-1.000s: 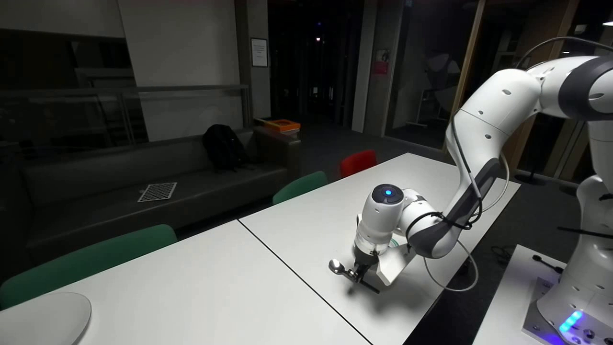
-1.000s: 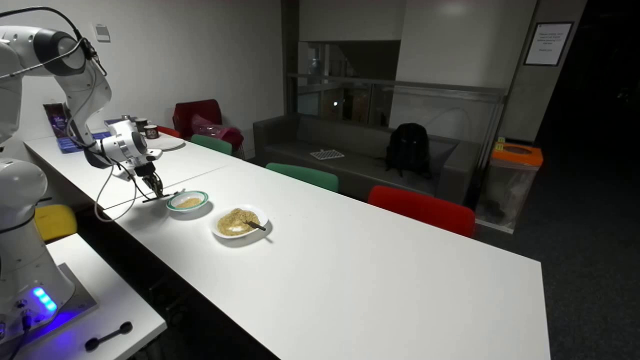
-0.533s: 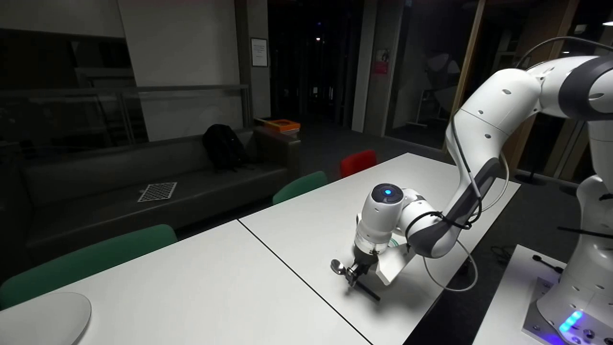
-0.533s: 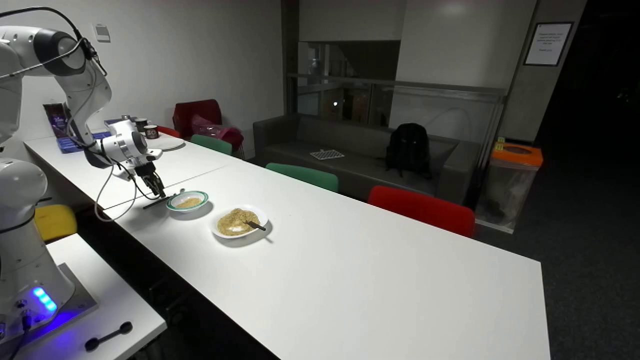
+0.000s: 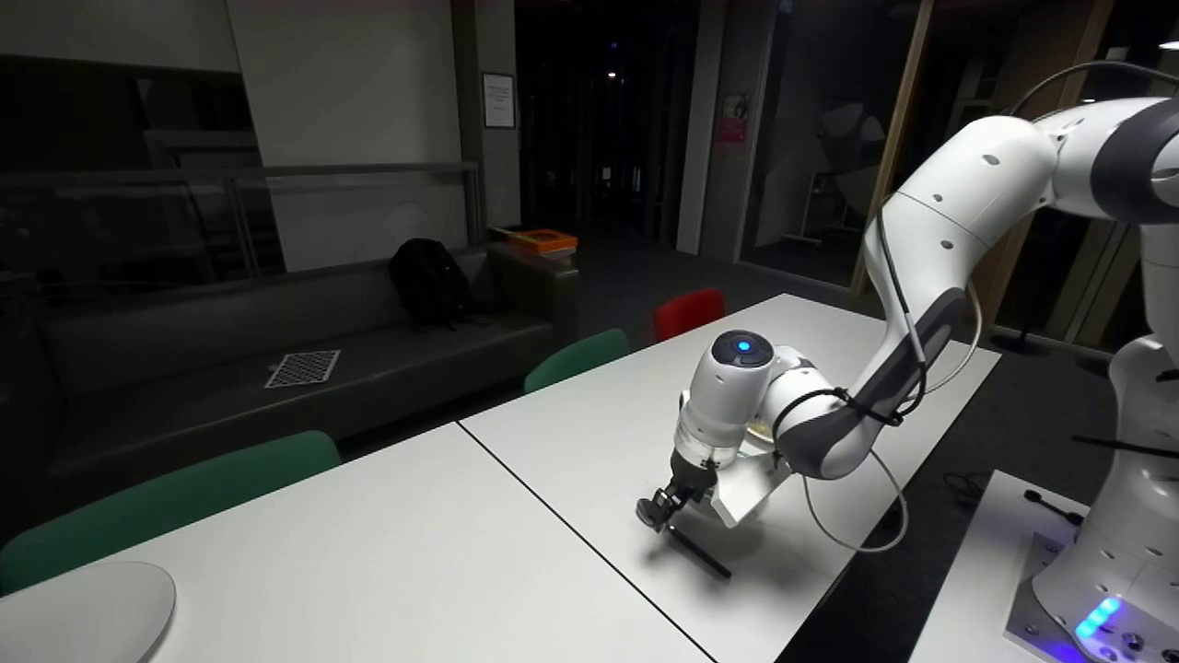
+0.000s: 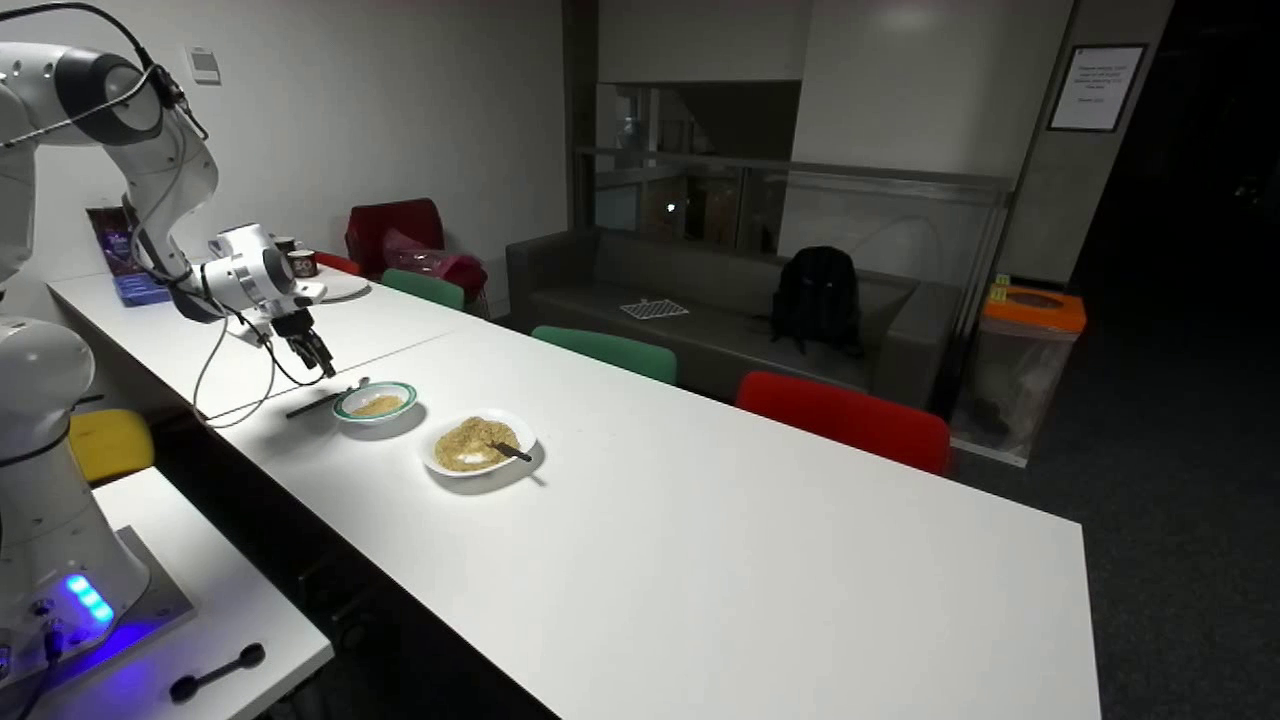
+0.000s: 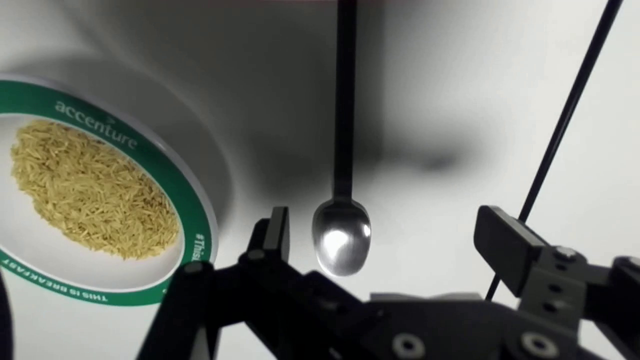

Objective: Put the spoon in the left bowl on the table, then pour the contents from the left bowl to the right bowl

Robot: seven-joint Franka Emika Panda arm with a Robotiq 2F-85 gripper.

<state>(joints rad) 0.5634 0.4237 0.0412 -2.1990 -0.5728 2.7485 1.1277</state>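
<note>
The end effector (image 7: pixel 385 234), jaws spread wide, overhangs the spoon (image 7: pixel 344 140) on the surface (image 6: pixel 760 530), green-rimmed bowl (image 7: pixel 196 216) to one side.

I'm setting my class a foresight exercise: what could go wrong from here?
Lowering the open gripper beside the green-rimmed bowl might knock it and spill rice. If gripped by its smooth, rounded head, the spoon could twist or slip. Pouring might overflow the white bowl, which already holds food and a dark-handled utensil.
</note>
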